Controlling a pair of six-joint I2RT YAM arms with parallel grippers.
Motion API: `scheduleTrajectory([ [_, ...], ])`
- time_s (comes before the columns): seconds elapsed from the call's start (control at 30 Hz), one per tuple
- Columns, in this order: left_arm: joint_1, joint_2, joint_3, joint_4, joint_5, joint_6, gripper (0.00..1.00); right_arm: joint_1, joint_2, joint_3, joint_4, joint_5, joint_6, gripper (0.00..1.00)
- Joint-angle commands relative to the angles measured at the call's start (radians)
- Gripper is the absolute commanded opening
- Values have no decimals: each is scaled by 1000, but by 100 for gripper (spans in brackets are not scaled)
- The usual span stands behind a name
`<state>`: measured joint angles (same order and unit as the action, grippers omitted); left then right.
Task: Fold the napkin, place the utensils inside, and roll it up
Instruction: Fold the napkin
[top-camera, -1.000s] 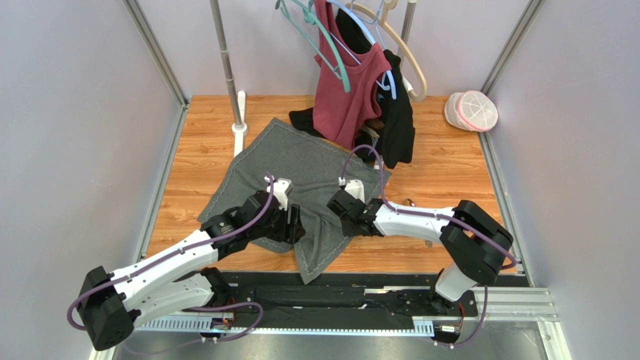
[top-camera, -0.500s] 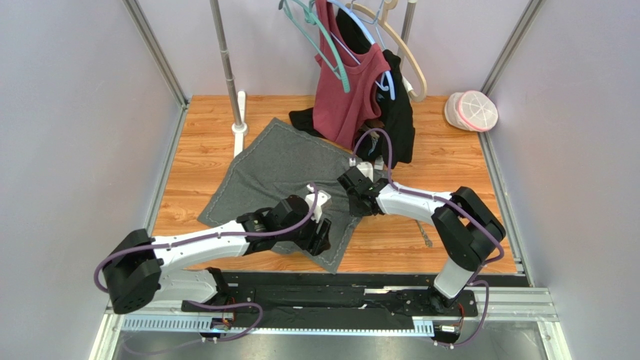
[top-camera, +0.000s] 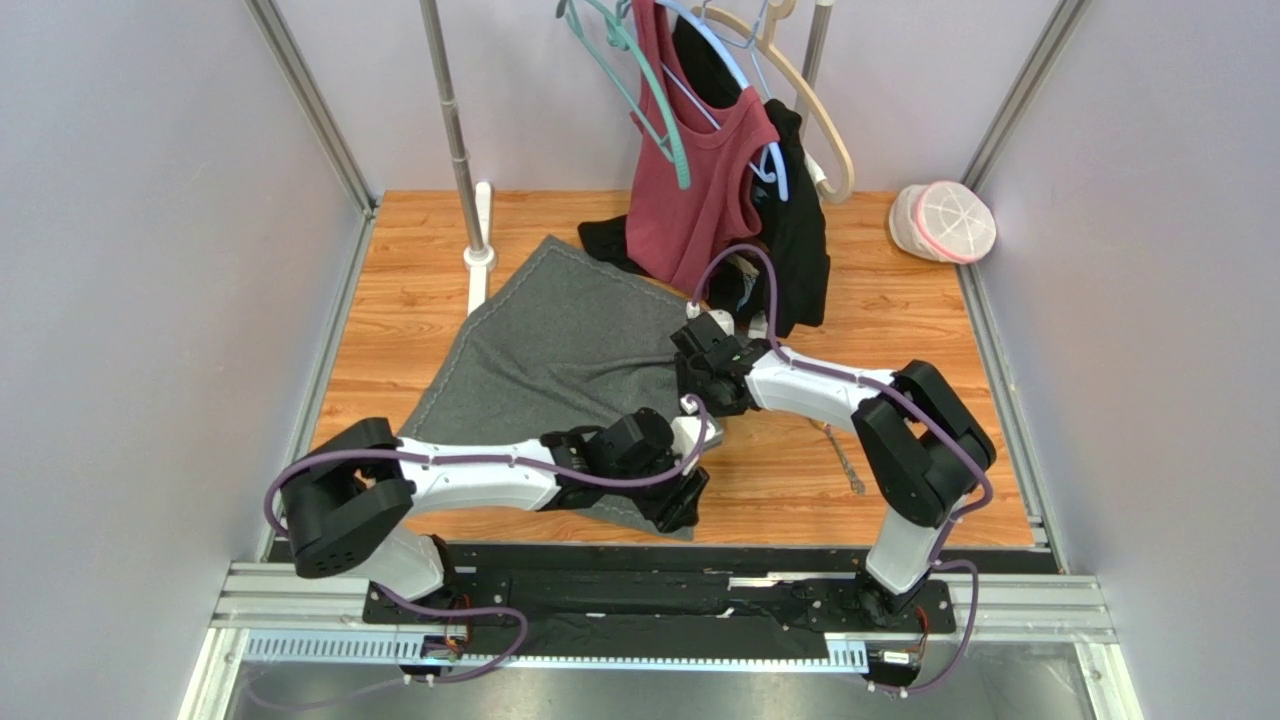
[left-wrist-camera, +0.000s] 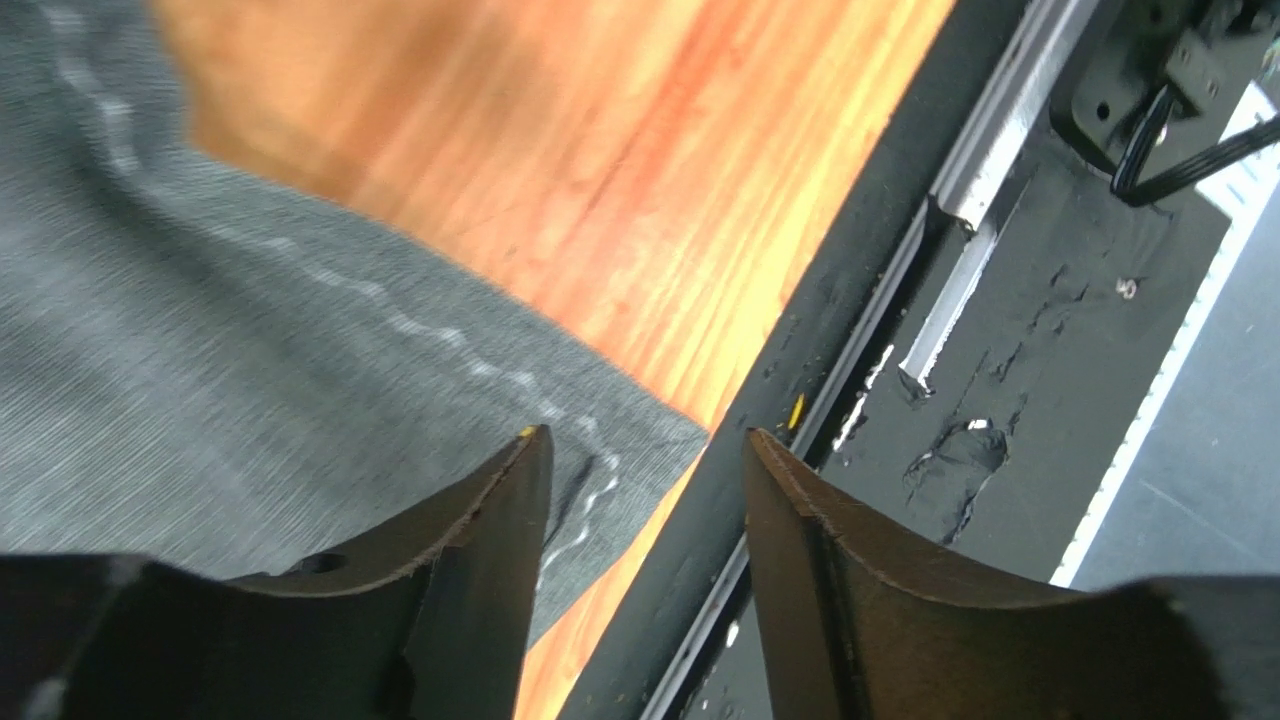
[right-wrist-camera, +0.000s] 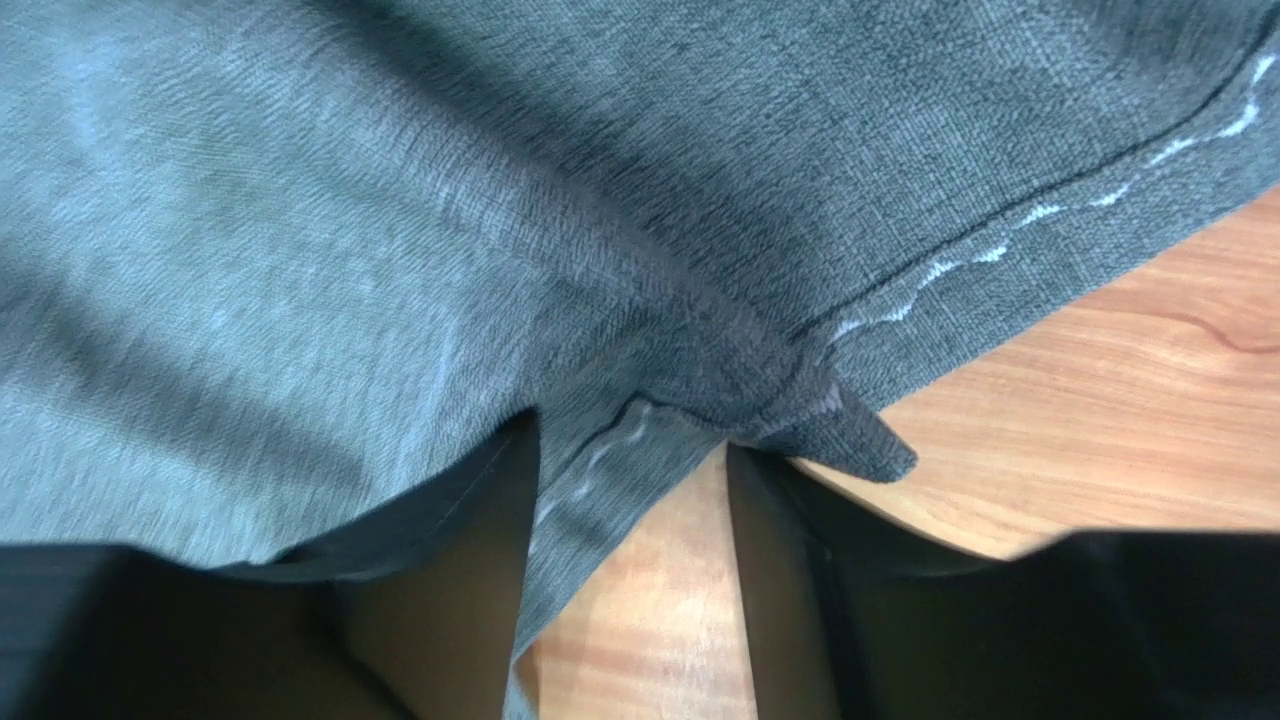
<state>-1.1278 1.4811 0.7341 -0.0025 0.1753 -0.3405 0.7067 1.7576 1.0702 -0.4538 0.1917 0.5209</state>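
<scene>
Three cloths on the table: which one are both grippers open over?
The dark grey napkin, flat on the wood with a pale stitched border; the maroon top and black garment hang from hangers behind, untouched.

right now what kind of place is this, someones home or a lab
Most likely a lab test cell, not a home: two robot arms on a metal rail, plain grey walls around a small wood-look table, and staged props, the napkin and hung garments.

A wooden tabletop (top-camera: 887, 323) is being enclosed by pale lilac walls (top-camera: 150, 270); behind it, garments are being hung on a rack (top-camera: 451, 113).
</scene>
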Motion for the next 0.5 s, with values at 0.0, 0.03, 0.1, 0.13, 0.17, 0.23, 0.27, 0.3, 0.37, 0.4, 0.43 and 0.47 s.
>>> scheduleTrajectory([
  [0.0,-33,67,83,15,12,34,54,-29,-134,-18,14,-73,-2,61],
  [0.03,-46,86,90,9,10,35,53,-33,-185,-41,4,-81,4,62],
  [0.1,-56,93,88,7,-8,20,53,-52,-240,-65,-5,-86,7,65],
  [0.13,-64,97,85,7,-20,11,52,-59,-291,-87,-19,-87,8,65],
  [0.17,-70,100,83,-19,-37,2,52,-71,-318,-98,-25,-87,8,66],
  [0.23,-75,104,83,-36,-88,-23,51,-87,-363,-114,-43,-92,11,66],
  [0.27,-82,102,85,-62,-111,-32,51,-102,-410,-133,-51,-97,13,67],
  [0.3,-87,97,85,-71,-152,-44,51,-108,-429,-141,-55,-94,13,67],
  [0.37,-104,62,67,-62,-172,-46,51,-130,-486,-162,-71,-89,13,68],
  [0.4,-121,50,59,-51,-174,-37,52,-137,-504,-170,-75,-87,14,68],
  [0.43,-130,35,50,-45,-198,-35,52,-145,-518,-177,-80,-87,14,69],
  [0.47,-133,34,50,-45,-198,-35,52,-159,-530,-182,-82,-89,13,69],
])
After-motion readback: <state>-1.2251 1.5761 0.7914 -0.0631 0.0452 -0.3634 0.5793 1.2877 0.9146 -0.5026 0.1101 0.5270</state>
